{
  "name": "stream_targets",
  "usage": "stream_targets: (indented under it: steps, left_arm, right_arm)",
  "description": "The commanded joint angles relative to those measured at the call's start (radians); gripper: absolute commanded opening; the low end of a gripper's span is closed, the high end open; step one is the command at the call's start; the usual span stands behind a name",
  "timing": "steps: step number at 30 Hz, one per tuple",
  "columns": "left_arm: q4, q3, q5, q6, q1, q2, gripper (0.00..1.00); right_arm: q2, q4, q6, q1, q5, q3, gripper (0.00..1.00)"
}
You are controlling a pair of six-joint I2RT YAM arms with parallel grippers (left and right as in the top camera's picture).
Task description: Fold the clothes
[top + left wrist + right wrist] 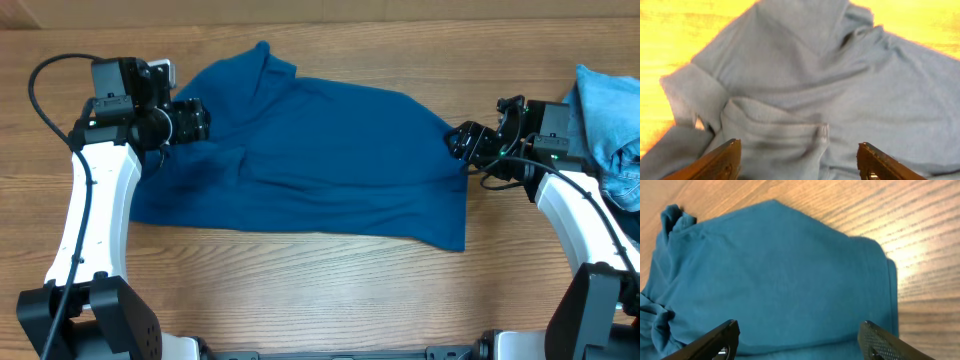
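Observation:
The clothes in hand are a large plain deep-blue shirt [320,160], lying spread and loosely rumpled across the middle of the wooden table. My left gripper [197,121] hangs over the shirt's left edge. In the left wrist view it [797,156] is open, and a bunched fold of the shirt [790,135] lies loose well below its fingers [722,160]. My right gripper [461,141] is at the shirt's right edge. In the right wrist view it [797,337] stands open over flat fabric of the shirt [775,275], gripping nothing.
A light-blue denim garment [612,115] is heaped at the far right edge, behind the right arm. Bare wooden table [300,290] runs along the front, and more of it [920,225] shows past the shirt's edge.

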Motion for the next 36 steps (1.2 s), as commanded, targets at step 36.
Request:
stream_targets:
  steps: [36]
  left_arm:
    - [-0.012,0.017,0.257,-0.108,-0.007,0.0,0.78]
  right_arm:
    - [0.436,0.491,0.073,-0.035,-0.093,0.02,0.74]
